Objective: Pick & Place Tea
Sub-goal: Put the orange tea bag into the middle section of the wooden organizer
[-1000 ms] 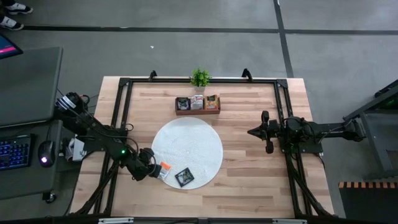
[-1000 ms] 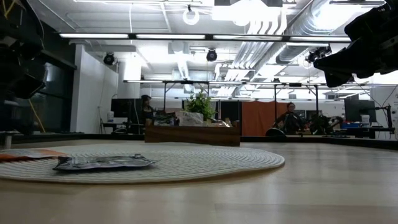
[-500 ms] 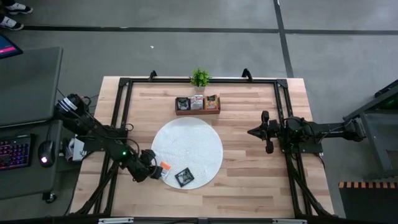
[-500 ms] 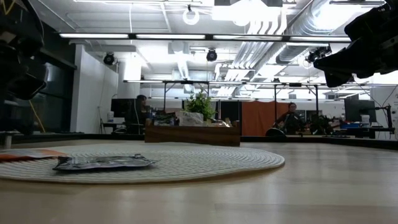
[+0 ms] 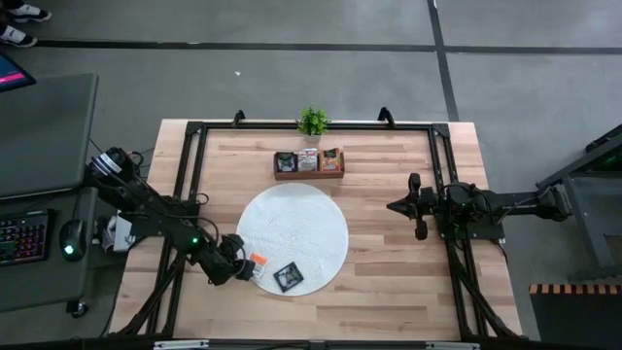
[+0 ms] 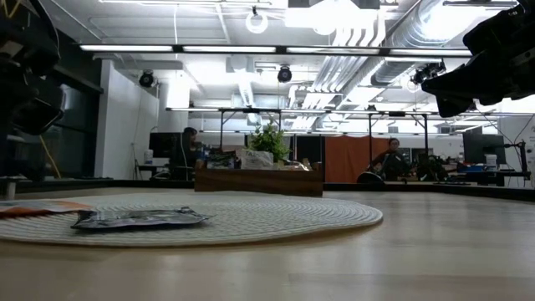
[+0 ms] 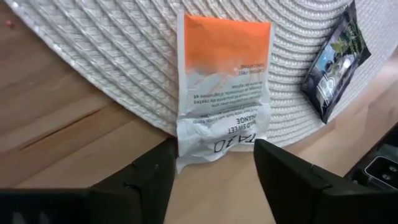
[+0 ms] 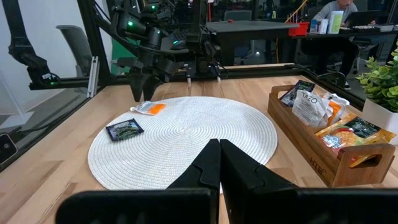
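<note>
The left gripper [image 5: 245, 272] sits low at the mat's [image 5: 311, 209] near-left edge, its fingers [image 7: 146, 180] spread, one on each side of the white end of an orange sachet [image 7: 222, 81] without pinching it. That orange sachet lies flat on the mat's rim, its white end hanging just off the weave onto the wooden surface [image 5: 389, 272]. Just to its right, also on the mat's near edge, lies a black sachet [image 5: 288, 278], flat and a little turned; the low view shows it [image 6: 138, 219] as a thin crinkled shape on the weave. Beyond the mat's far side stands a wooden tray [image 5: 309, 173] with three compartments, each holding sachets: dark ones in the left one, pale ones in the middle, orange-yellow ones in the right. A small potted plant [image 5: 312, 122] stands behind the tray at the surface's far edge. The right gripper [image 5: 393, 206] hangs above the surface well off the mat's right side, its fingers [image 8: 214, 165] pressed together and holding nothing, pointing toward the mat.
</note>
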You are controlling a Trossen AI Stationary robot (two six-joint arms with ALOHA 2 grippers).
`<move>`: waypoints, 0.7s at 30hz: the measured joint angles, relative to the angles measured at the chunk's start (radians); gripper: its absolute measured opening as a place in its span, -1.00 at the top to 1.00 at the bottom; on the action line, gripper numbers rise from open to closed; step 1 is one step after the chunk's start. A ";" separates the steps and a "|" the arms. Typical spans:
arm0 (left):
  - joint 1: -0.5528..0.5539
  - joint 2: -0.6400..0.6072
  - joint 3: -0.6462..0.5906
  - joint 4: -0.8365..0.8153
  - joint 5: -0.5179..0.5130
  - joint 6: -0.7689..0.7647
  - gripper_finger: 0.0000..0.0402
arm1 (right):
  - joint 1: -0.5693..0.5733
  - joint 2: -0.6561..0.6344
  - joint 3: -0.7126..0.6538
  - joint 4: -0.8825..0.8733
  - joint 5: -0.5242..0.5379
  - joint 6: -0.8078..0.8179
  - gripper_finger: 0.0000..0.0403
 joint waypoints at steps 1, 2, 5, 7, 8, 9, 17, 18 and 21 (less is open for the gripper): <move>0.000 0.003 0.000 -0.001 -0.001 0.000 -0.03 | 0.000 0.000 0.000 0.000 0.000 0.000 1.00; 0.000 0.005 0.000 -0.002 -0.002 -0.002 0.02 | 0.000 0.000 0.000 0.000 0.000 0.000 1.00; 0.000 0.007 0.000 -0.008 -0.003 -0.005 0.22 | 0.000 0.000 0.000 0.000 0.000 0.000 1.00; 0.000 0.008 -0.001 -0.013 -0.003 -0.006 0.35 | 0.000 0.000 0.000 0.000 0.000 0.000 1.00; 0.000 0.008 -0.001 -0.017 -0.003 -0.008 0.42 | 0.000 0.000 0.000 0.000 0.000 0.000 1.00; 0.000 0.008 -0.001 -0.021 -0.003 -0.008 0.49 | 0.000 0.000 0.000 0.000 0.000 0.000 1.00; 0.000 0.008 -0.002 -0.060 -0.017 -0.008 0.97 | 0.000 0.000 0.000 0.000 0.000 0.000 1.00; 0.000 0.008 -0.002 -0.059 -0.018 -0.007 0.97 | 0.000 0.000 0.000 0.000 0.000 0.000 1.00; 0.000 0.008 -0.002 -0.059 -0.018 0.001 0.99 | 0.000 0.000 0.000 0.000 0.000 0.000 1.00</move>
